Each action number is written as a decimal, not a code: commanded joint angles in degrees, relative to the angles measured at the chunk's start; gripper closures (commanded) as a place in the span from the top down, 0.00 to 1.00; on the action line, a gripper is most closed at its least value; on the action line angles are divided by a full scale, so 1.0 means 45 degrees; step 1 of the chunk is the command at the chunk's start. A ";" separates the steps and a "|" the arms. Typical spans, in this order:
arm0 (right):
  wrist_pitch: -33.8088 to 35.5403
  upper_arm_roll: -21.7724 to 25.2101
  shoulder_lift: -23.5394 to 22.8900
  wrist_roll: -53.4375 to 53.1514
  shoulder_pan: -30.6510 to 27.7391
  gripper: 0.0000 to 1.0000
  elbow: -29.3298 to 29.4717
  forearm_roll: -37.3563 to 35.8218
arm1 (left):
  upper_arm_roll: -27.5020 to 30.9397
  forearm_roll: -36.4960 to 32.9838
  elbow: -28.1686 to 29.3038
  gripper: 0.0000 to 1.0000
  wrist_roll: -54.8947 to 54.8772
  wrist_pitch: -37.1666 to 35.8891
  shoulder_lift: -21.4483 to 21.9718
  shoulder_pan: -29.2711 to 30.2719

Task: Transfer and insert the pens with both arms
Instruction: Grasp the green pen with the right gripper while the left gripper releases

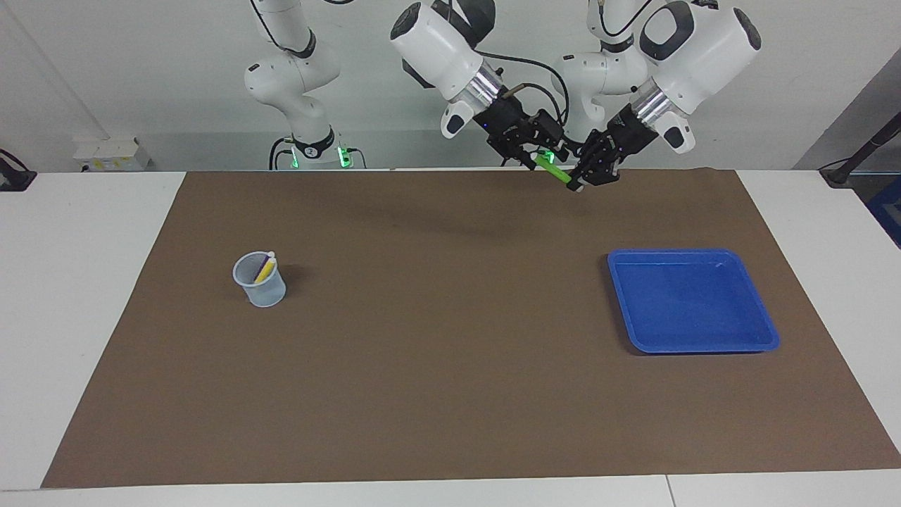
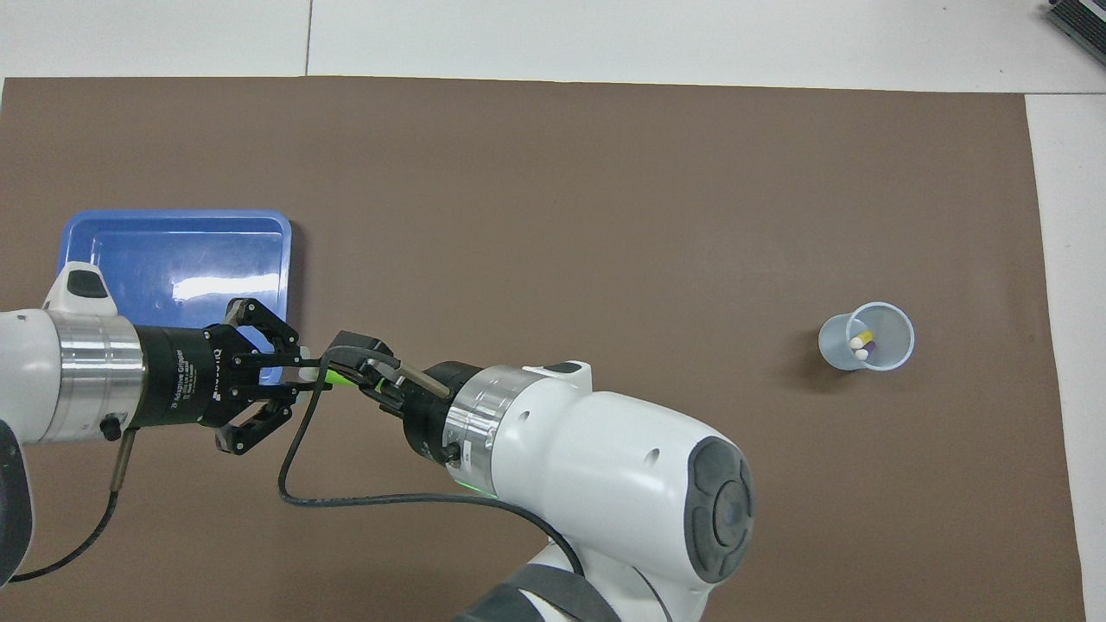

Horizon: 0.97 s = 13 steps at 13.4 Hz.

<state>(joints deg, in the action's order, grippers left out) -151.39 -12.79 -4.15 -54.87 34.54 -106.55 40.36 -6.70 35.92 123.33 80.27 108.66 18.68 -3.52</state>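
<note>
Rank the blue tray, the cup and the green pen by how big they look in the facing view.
1. Blue tray, by far the largest.
2. Cup.
3. Green pen, though both grippers cover part of it and it is raised, so it is hard to compare with the cup.

Brown mat [image 1: 450,366] covered most of the white counter [image 1: 84,296], filling centre of frame. Blue tray [image 1: 767,331] sat on mat, mid-right in facing view, mid-left in overhead [image 2: 285,226]. Pale translucent cup [image 1: 269,294] stood upright on mat, mid-left facing, mid-right overhead [image 2: 900,352]. Tray & cup well apart. White box [image 1: 109,153] at upper left, by wall.
</note>
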 commanded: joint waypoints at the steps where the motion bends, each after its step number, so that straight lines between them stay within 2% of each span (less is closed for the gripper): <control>1: -0.0167 -0.0028 -0.0094 0.0143 -0.0058 0.40 0.0104 0.0094 | 0.0160 0.0201 0.0463 0.00 0.0230 0.0346 0.0439 -0.0272; 2: -0.0167 -0.0028 -0.0094 0.0104 -0.0058 0.35 0.0104 0.0094 | 0.0160 0.0201 0.0483 0.00 0.0230 0.0346 0.0440 -0.0291; 7: -0.0186 -0.0028 -0.0094 0.0123 -0.0039 0.34 0.0085 0.0094 | 0.0160 0.0201 0.0522 0.00 0.0230 0.0346 0.0459 -0.0350; 10: -0.0167 -0.0028 -0.0094 0.0124 -0.0058 0.12 0.0085 0.0094 | 0.0160 0.0201 0.0542 0.00 0.0249 0.0327 0.0498 -0.0350; 12: -0.0167 -0.0028 -0.0113 0.0124 -0.0097 0.02 0.0065 0.0094 | 0.0160 0.0201 0.0542 0.00 0.0230 0.0307 0.0498 -0.0350; 13: -0.0167 -0.0028 -0.0113 0.0124 -0.0117 0.02 0.0065 0.0094 | 0.0160 0.0182 0.0542 0.00 0.0230 0.0307 0.0498 -0.0350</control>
<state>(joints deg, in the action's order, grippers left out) -151.36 -12.74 -4.25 -54.87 34.51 -106.71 40.36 -6.47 35.96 123.43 80.60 109.31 18.88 -3.69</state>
